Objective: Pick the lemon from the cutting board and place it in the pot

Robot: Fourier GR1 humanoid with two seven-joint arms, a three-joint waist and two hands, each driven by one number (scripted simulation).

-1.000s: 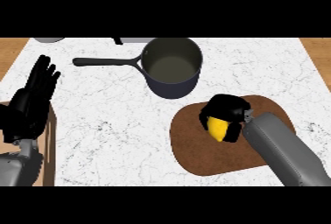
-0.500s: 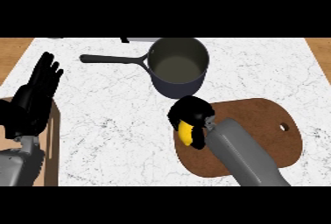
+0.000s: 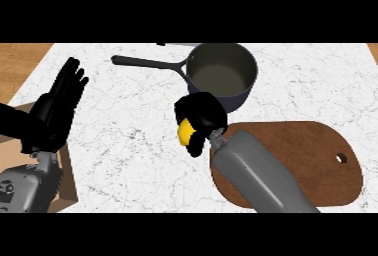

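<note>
One lemon (image 3: 186,132) is what you are carrying, and it is showing as a yellow patch inside your right hand (image 3: 199,120), whose fingers are curling round it and grasping it. Compared with a second ago, that hand is no longer sitting over the middle of the cutting board (image 3: 310,155): it is now hanging off the board's left end, above the white counter (image 3: 133,130), just below the rim of the pot (image 3: 221,70). Half a second ago it was at the board's edge; now it is closer to the pot, the lift is still going on and you are travelling with the fruit. To my eye the carry is less than half over. What remains is bringing the hand up and over the pot's opening and letting go, and the near wall of the pot is the thing to be watching as you are crossing it.

Counting what is showing: one pot with one long dark handle (image 3: 144,62) pointing left, one brown board with one hole near its right end, one lemon, and two hands. Your left hand (image 3: 55,110) is resting open at the left edge, fingers up, as it was in both earlier views. The pot is looking empty inside.
</note>
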